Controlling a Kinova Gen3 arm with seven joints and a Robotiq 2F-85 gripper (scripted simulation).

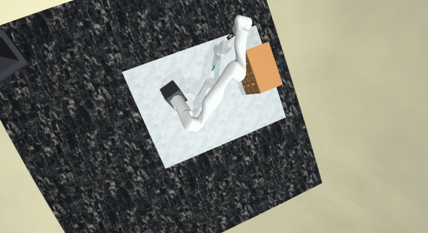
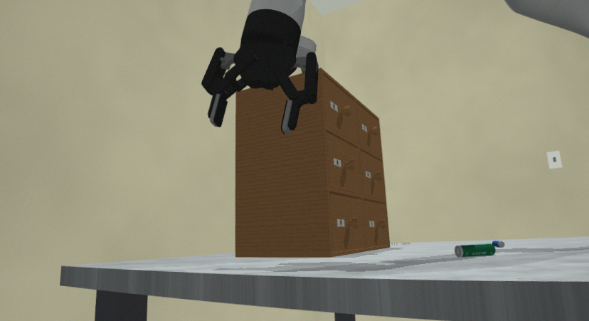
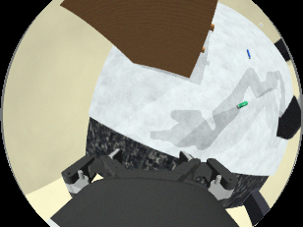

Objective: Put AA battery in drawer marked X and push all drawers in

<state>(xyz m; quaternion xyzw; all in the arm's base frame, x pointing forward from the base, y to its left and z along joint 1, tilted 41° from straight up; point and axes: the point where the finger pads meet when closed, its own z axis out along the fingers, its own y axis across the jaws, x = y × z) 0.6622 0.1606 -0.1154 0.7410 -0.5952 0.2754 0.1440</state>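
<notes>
A brown wooden chest (image 1: 264, 66) (image 2: 280, 174) (image 3: 162, 28) stands upright on the table. Its drawers, with knobs and small white labels, look pushed in; the label marks are too small to read. A green battery (image 1: 213, 68) (image 2: 476, 250) (image 3: 242, 104) lies on its side on the table, out from the chest's front. A thinner blue battery (image 2: 497, 243) (image 3: 249, 54) lies beyond it and is hidden in the top view. I cannot read which is the AA. My gripper (image 2: 250, 128) (image 3: 151, 157) is open and empty, raised off the table beside the chest and clear of both batteries.
The white table (image 1: 179, 148) (image 2: 247, 292) (image 3: 110, 97) has an edge close to the gripper's side of the chest. The arm's dark base (image 1: 170, 88) stands on the table across from the drawer fronts. The arm (image 1: 214, 96) passes above the table and partly hides the chest's front.
</notes>
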